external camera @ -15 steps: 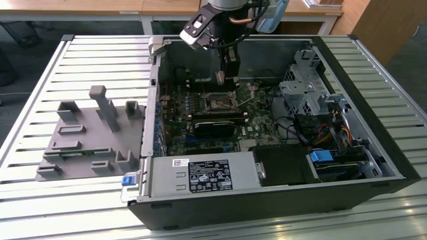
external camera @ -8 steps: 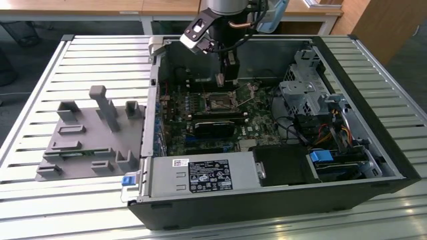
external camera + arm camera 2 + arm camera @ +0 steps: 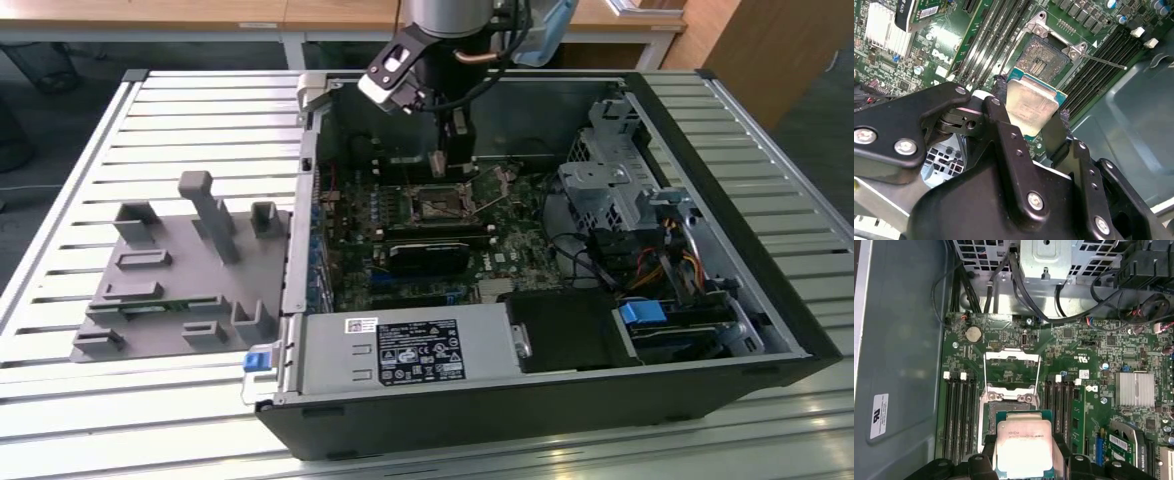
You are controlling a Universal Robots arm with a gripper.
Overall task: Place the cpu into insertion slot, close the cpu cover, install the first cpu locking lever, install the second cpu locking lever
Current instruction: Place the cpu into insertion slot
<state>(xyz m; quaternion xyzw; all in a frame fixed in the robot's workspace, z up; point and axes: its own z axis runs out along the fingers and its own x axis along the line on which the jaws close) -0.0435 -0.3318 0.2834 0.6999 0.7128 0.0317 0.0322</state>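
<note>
My gripper [image 3: 453, 163] hangs inside the open computer case, shut on the cpu [image 3: 1031, 104], a flat silver-topped chip pinched by its edges between the black fingers [image 3: 1059, 131]. The chip sits tilted just above and beside the insertion slot [image 3: 1045, 58], which lies bare on the green board. In the first wrist view the cpu [image 3: 1024, 447] overlaps the near edge of the insertion slot [image 3: 1004, 402]. Beyond it the cpu cover [image 3: 1011, 355] lies flipped open. Thin wire levers [image 3: 1039, 375] stand released along its sides, one also in the second wrist view [image 3: 1104, 61].
Memory slots [image 3: 956, 415] flank the socket closely. A graphics card [image 3: 430, 252], power supply [image 3: 407, 352] and drive cage [image 3: 603, 190] with cables fill the case. A finned heatsink [image 3: 1136, 389] sits nearby. A grey fixture [image 3: 174, 275] stands on the slatted table at the exterior view's left.
</note>
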